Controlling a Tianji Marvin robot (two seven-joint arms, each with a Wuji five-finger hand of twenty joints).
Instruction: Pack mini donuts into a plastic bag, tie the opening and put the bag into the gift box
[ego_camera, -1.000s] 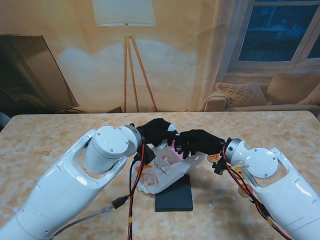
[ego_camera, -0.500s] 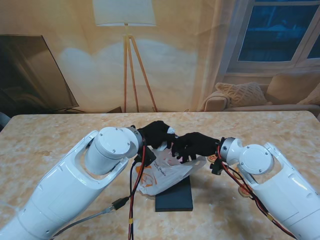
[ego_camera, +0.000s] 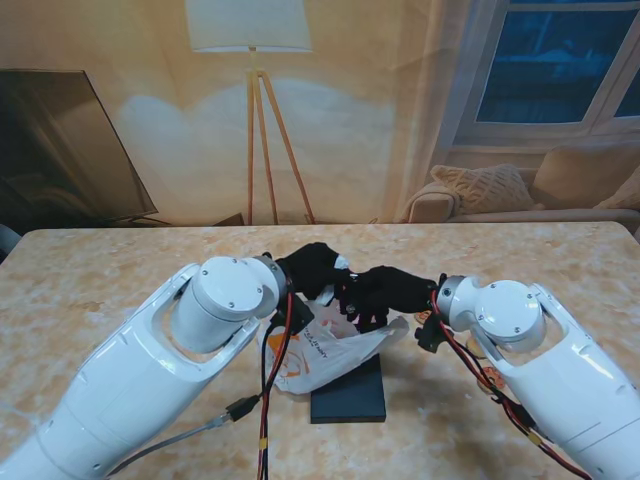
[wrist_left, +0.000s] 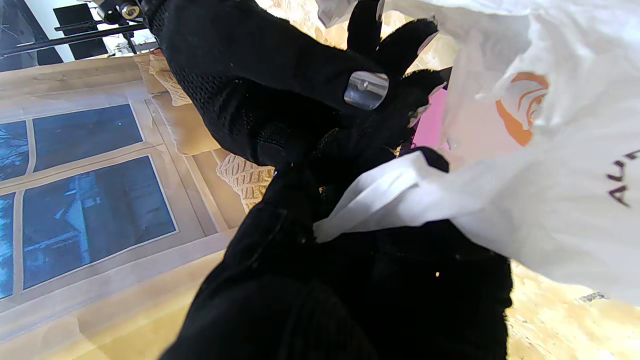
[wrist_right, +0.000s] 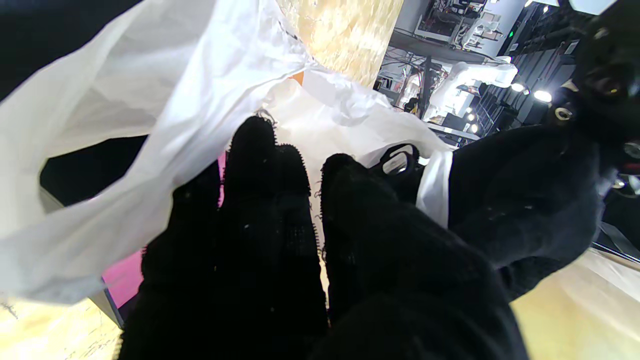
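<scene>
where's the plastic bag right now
In the stand view the plastic bag sits mid-table, lying partly on the black box, its top held between the left hand and right hand.

A beige marbled stone table (ego_camera: 110, 265) is spreading across the near half of the stand's view. Behind it, a warm cream wall (ego_camera: 370, 120) is glowing under a pool of lamplight. At 12 o'clock, a floor lamp with a white shade and wooden tripod legs (ego_camera: 256, 120) is standing against that wall. At 10 o'clock, a dark flat screen (ego_camera: 60, 150) is leaning back. At 2 o'clock, a white-framed window (ego_camera: 560, 70) is showing deep blue darkness outside, and beneath it a cream sofa with a knitted cushion (ego_camera: 485, 187) is sitting beside a pale curtain (ego_camera: 440, 110).
</scene>
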